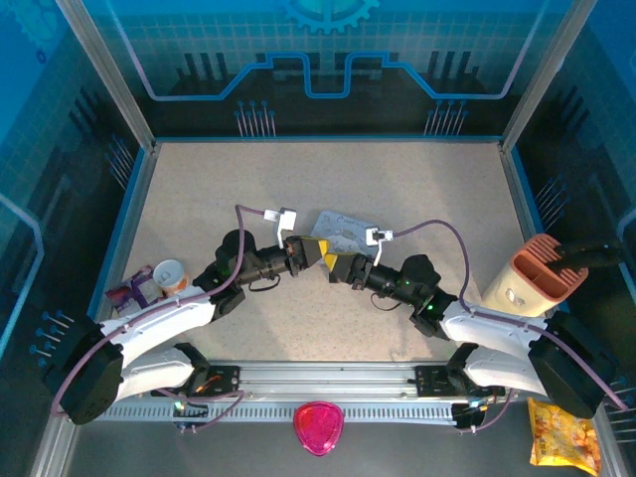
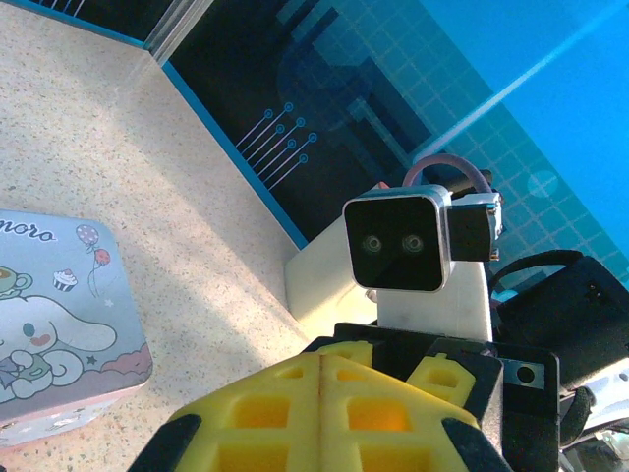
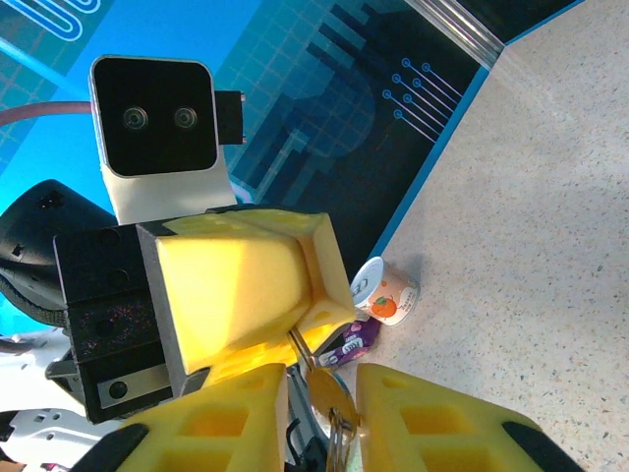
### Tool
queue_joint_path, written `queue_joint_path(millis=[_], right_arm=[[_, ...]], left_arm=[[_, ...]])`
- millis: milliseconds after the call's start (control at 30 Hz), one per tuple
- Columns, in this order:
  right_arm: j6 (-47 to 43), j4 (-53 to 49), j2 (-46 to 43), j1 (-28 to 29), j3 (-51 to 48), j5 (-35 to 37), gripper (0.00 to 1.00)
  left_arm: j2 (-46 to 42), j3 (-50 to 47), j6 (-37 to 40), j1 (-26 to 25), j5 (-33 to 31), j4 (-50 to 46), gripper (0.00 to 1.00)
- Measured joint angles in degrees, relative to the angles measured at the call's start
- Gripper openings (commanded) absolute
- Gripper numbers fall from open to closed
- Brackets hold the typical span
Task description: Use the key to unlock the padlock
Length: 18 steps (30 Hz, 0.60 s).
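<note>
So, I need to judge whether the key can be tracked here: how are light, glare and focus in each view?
Right wrist: key fairly sharp between the right fingers, warm glare on the left fingers. Left wrist: left fingers soft up close, tin crisp, slanting bright streaks on the table. Top external: even light, little shadow, key too small to tell.

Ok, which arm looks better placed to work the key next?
Right. The key's head is at the right end effector, between its open fingers, with its tip held in the left end effector, which is shut and faces it. The padlock itself is hidden, so this is a judgement.
</note>
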Motion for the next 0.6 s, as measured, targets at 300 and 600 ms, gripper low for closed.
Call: queue_joint_path(millis=[300,600], right_arm=[[0.00,0.28,0.00,-0.26,-0.04,-0.11,0.16],[0.00,0.33,0.00,-0.26,-0.04,-0.17,0.18]], left_arm=[[0.00,0.42,-0.02,0.33,0.00,-0.33,0.00],[0.00,0.42,-0.04,0.59,0.07,-0.33,0.00]])
